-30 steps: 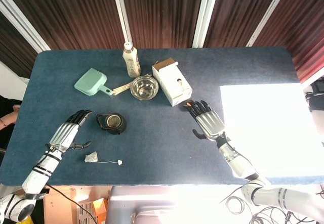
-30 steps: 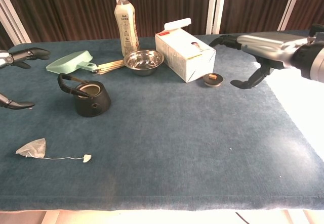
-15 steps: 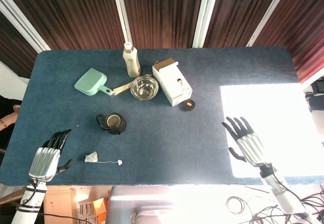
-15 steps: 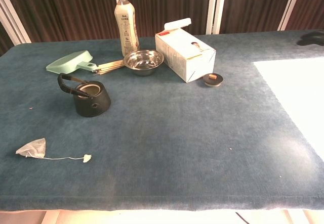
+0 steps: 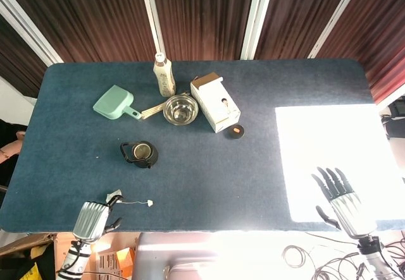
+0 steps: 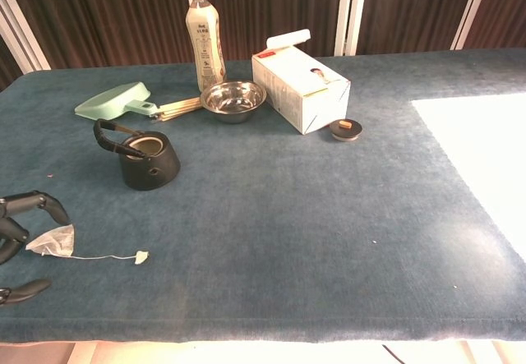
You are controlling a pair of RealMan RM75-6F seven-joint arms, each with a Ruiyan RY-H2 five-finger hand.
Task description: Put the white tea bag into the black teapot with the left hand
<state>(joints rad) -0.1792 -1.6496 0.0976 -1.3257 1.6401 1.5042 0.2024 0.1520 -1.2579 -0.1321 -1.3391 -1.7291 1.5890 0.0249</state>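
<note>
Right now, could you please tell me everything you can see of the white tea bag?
The tea bag is a small, crumpled white pouch, seemingly thin paper or mesh, lying on the blue table near its front left edge. A thin string trails from it to a small white tag. The left hand hovers right beside the pouch with fingers curled; whether they touch it is unclear. The black teapot stands apart, farther back.

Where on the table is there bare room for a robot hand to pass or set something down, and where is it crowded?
Bare: the wide middle between the black teapot and the sunlit patch, and the front edge right of the white tea bag. Crowded: the back row of dustpan, bottle, steel bowl, white box and small lid.
</note>
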